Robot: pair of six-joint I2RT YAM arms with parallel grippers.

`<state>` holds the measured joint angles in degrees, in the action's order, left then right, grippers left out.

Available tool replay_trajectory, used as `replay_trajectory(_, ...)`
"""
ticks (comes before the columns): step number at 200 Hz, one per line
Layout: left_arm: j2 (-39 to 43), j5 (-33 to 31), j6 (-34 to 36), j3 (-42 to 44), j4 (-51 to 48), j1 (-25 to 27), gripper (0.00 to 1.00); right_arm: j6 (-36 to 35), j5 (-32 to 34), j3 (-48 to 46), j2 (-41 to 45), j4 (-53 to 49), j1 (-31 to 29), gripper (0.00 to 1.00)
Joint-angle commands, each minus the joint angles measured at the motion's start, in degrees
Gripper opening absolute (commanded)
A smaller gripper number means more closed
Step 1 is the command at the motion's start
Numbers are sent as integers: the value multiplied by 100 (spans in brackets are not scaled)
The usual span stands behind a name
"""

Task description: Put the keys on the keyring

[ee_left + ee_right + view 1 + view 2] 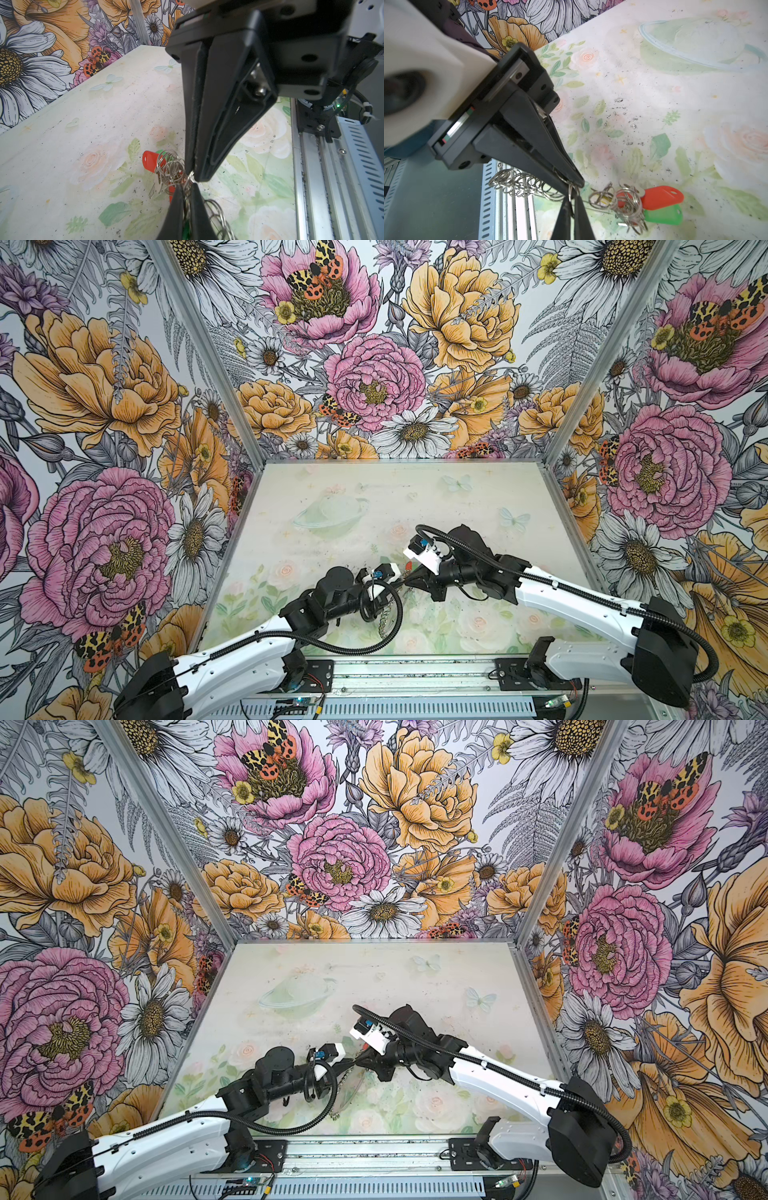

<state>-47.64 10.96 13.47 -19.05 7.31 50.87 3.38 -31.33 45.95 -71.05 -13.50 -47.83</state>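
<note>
My two grippers meet tip to tip above the middle of the table. In the left wrist view my left gripper (pixel 187 188) is shut on small silver rings of the keyring (pixel 216 209), with something green showing between its fingers. In the right wrist view my right gripper (pixel 572 197) is shut on one small ring, right against the left gripper's fingertips (pixel 576 181). The keyring's chain of rings (pixel 517 182) trails off behind. The keys hang in a bunch beside the grip: a red tag (pixel 662 197), a green tag (pixel 664 215) and a bit of yellow (pixel 604 200). In a top view the chain (pixel 384 616) dangles below the left gripper (pixel 400 581).
The table (pixel 457 497) has a pale floral print with dark specks. Flowered walls (pixel 374 364) close it in at the back and both sides. A metal rail (pixel 415 676) with the arm bases runs along the front edge. Black cable loops (pixel 386 639) hang from both arms.
</note>
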Motion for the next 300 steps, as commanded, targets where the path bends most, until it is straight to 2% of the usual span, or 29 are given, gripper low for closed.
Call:
replay_trajectory(1,123,126,61,-99,410,43,0,84,-130,194,-92,74,-55,6)
replay_trajectory(30,114,117,53,-99,411,38,0,75,-101,195,-110,78,-68,12)
replay_trajectory(97,123,98,50,-99,411,39,0,66,-92,203,-133,71,-73,9)
replay_trajectory(129,149,2,50,-82,411,43,0,79,-91,167,-130,71,-77,15)
replay_trajectory(157,158,-24,50,-79,420,42,0,92,-92,159,-108,58,-75,16)
replay_trajectory(173,154,-18,49,-75,420,37,0,85,-95,168,-113,60,-77,14)
replay_trajectory(219,176,1,38,-56,437,37,0,49,14,212,-104,74,-75,0)
replay_trajectory(251,241,-26,-23,27,548,21,0,-54,213,174,177,105,-53,0)
replay_trajectory(271,305,6,-103,98,630,-10,7,-46,200,95,415,266,0,0)
replay_trajectory(300,352,88,-148,121,664,-73,7,76,70,-157,724,751,102,0)
